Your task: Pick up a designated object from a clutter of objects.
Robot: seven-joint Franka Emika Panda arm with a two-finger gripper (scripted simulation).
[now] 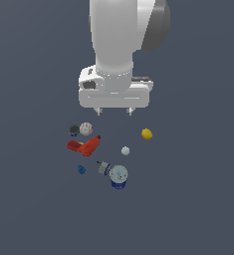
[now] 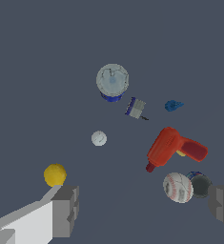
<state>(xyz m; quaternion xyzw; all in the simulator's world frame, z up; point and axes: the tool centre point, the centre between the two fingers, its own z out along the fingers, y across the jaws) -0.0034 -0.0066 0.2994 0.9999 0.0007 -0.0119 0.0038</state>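
- A white robot arm hangs over a dark grey floor, its gripper held above a scatter of small items, touching none of them.
- The jaws stand wide apart and hold nothing; in the wrist view one grey finger shows at one lower corner and the other sits at the opposite edge of the frame.
- The baseball, white with thin red stitching, lies on the floor below the gripper and off toward the exterior view's left, clear of both fingertips.
- In the wrist view the baseball sits between the two fingers, much nearer the one at the frame's edge, with open floor between it and the other.
- A dark round piece rests just beside the baseball on the exterior view's left; whether the two touch cannot be told.
- A red drill-shaped toy lies just in front of the baseball, its nose pointing up and to the right, past it, in the exterior view.
- A yellow ball lies well apart on the exterior view's right; in the wrist view it sits close to one fingertip.
- A small plain white ball lies near the middle of the scatter.
- A blue-and-white can stands nearest the exterior camera, with a small grey-and-white block just beside it and a little blue knob further to the exterior view's left.
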